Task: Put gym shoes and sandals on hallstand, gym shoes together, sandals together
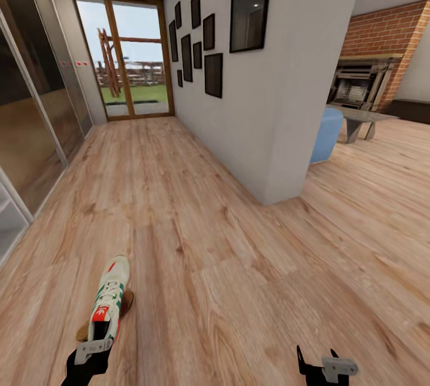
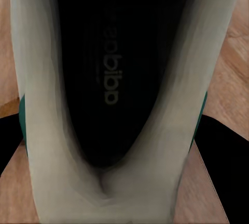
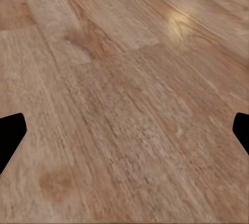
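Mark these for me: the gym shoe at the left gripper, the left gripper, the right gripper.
gym shoe (image 1: 109, 302): head view, on the laces and tongue.
left gripper (image 1: 89, 357): head view, at the fingers by the shoe's heel.
right gripper (image 1: 325, 368): head view, between its two fingers.

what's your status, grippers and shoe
Left gripper shut on gym shoe, heel end. Right gripper open over corridor floor. Brown sandal partly under shoe. Path ahead open.
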Controlling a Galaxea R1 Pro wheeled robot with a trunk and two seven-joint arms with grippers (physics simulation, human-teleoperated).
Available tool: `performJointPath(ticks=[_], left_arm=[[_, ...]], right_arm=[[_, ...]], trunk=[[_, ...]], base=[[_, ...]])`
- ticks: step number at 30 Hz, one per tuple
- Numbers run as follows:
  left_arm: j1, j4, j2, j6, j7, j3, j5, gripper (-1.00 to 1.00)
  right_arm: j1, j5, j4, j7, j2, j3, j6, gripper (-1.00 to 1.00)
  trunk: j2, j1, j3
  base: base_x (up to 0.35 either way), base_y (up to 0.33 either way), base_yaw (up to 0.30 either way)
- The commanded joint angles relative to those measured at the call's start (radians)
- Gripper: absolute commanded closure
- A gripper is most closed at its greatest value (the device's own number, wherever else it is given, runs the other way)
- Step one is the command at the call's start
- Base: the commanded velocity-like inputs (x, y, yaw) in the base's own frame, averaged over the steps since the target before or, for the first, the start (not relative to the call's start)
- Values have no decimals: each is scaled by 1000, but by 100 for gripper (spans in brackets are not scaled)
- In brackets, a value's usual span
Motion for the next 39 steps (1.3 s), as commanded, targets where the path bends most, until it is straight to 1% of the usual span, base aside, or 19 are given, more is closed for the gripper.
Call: performJointPath(ticks=[1,39], left_arm=[[-1,1,0,-1,-10,5,7,100],[-1,2,0,1,-10,5,7,100]], right_arm=[[0,-4,1,2,0,-1,-3,-100],[0,-3,2,3,0,2,-3,-100]], trunk=[[0,0,-1],[0,0,-1]], base=[[337,0,3],[338,0,0]])
